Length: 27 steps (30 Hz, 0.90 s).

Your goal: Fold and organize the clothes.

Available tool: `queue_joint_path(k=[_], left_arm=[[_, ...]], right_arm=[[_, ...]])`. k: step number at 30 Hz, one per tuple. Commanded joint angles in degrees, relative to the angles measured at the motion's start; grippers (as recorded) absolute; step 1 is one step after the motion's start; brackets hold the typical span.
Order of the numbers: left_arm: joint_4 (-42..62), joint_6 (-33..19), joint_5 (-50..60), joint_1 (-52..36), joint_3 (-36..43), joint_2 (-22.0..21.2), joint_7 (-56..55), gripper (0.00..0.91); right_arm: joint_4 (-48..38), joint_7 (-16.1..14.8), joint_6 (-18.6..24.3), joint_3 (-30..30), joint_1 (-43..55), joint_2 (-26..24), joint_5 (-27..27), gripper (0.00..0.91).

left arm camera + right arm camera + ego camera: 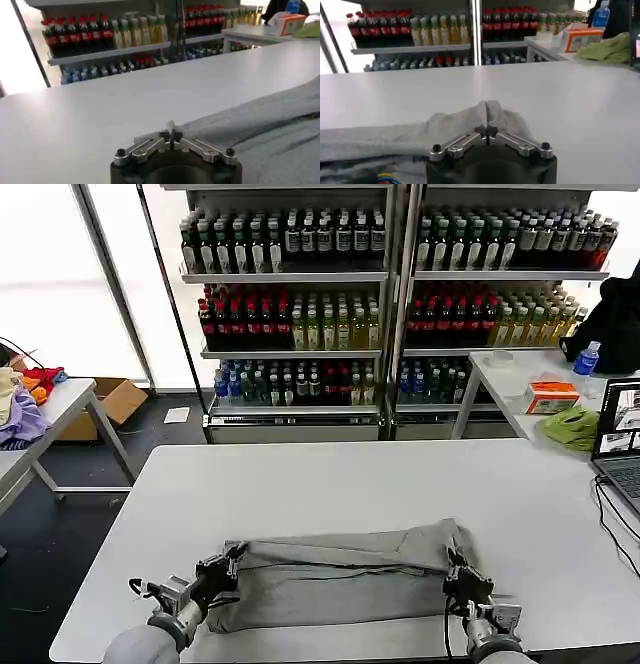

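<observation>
Spanning both end effectors, pinched: shirt (340,579)

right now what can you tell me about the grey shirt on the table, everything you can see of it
The light grey cotton-looking shirt lies crumpled in a wide band across the near part of the white table. Its far edge is folded over the rest, making a thick wrinkled ridge. The left claw is shut on its left end, the right claw on its right.
</observation>
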Motion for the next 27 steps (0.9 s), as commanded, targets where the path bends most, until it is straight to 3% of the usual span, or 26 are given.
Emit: queue_joint_path(k=[1, 14, 19, 27], left_arm=[[-0.3, 0.3, 2.3, 1.3, -0.2, -0.4, 0.1, 0.907], [-7.9, 2.4, 1.7, 2.3, -4.4, -2.0, -2.1, 0.907], [-8.2, 3.5, 0.5, 3.1, -7.7, -5.7, -4.1, 0.907], [-6.9, 4.6, -1.3, 5.4, -8.9, -10.4, -5.6, 0.907]], right_arm=[[-2.5, 0.8, 1.1, -1.3, -1.6, 1.0, -4.7, 0.907], [0.6, 2.0, 2.0, 3.6, -3.5, -1.2, -5.9, 0.907], [4.1, 2.8, 2.0, 5.9, -3.4, -1.3, -2.5, 0.907], [7.8, 2.8, 1.7, 4.8, -2.3, -0.8, -2.5, 0.907]])
